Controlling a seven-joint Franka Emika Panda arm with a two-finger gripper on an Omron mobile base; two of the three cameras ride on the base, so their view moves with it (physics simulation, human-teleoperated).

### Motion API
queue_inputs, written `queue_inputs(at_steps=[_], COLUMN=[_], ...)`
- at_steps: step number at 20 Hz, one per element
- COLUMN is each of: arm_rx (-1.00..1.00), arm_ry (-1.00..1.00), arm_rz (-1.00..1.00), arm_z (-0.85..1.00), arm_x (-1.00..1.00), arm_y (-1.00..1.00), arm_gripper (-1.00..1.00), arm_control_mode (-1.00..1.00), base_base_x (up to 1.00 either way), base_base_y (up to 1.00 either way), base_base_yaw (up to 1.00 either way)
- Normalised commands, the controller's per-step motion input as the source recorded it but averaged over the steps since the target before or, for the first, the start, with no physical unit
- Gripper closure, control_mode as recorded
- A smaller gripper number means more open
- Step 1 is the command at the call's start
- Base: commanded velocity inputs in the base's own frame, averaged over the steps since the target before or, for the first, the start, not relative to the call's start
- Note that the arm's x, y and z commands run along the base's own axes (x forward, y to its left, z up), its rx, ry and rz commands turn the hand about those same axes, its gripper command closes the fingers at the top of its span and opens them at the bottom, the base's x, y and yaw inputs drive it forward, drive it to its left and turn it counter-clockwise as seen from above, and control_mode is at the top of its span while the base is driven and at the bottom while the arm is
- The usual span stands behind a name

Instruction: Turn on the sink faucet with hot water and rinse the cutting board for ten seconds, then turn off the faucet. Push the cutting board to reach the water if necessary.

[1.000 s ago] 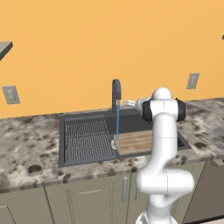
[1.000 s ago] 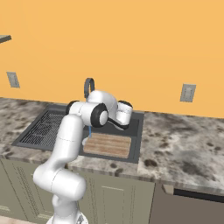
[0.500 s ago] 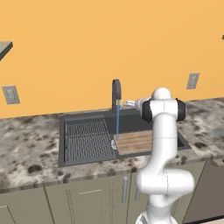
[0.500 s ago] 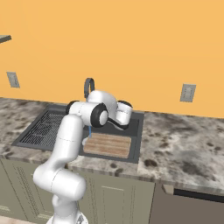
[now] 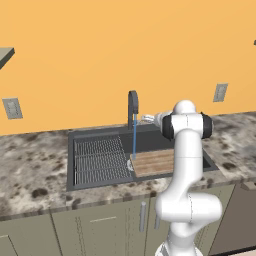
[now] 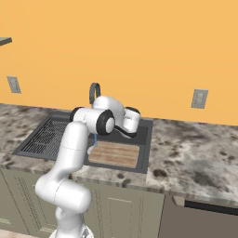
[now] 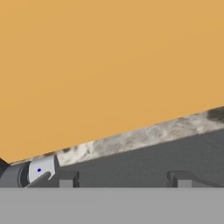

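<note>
Water (image 5: 134, 141) runs in a thin blue line straight down from the arched spout of the sink faucet (image 5: 132, 106), and it lands at the left edge of the cutting board (image 5: 152, 162) — right on the corner, by the look of the left base view. That board lies flat in the right half of the sink (image 5: 73, 184), plank stripes running lengthwise, with the ridged drying rack (image 5: 98, 158) filling the left half just beside it. From the right base view the board (image 6: 114, 154) shows clear in front of the arm, while the arm's upper links cross in front of the faucet (image 6: 94, 92), hiding most of the stream. The gripper (image 5: 148, 118) reaches out level behind the basin, close to the right of the faucet's base, up against the orange wall (image 5: 100, 55). In the hand view the two dark finger tips sit wide apart at the bottom — jaws spread, nothing between them. A pale, rounded fitting with a blue dot sits at lower left there; I cannot tell whether it is the lever. Speckled granite counter (image 5: 30, 170) wraps the sink on both sides, and a grey wall outlet (image 6: 199, 98) hangs to the right.
</note>
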Motion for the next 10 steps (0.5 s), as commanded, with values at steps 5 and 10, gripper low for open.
queue_inputs(at_steps=[5, 10], arm_rx=[0.00, 0.00], arm_ry=[0.00, 0.00], arm_rz=[0.00, 0.00], arm_z=[0.00, 0.00], arm_x=[0.03, 0.06], arm_y=[0.35, 0.32], arm_gripper=[-1.00, -1.00], arm_control_mode=[-1.00, -1.00], base_base_x=[0.00, 0.00], base_base_y=[0.00, 0.00], base_base_yaw=[0.00, 0.00])
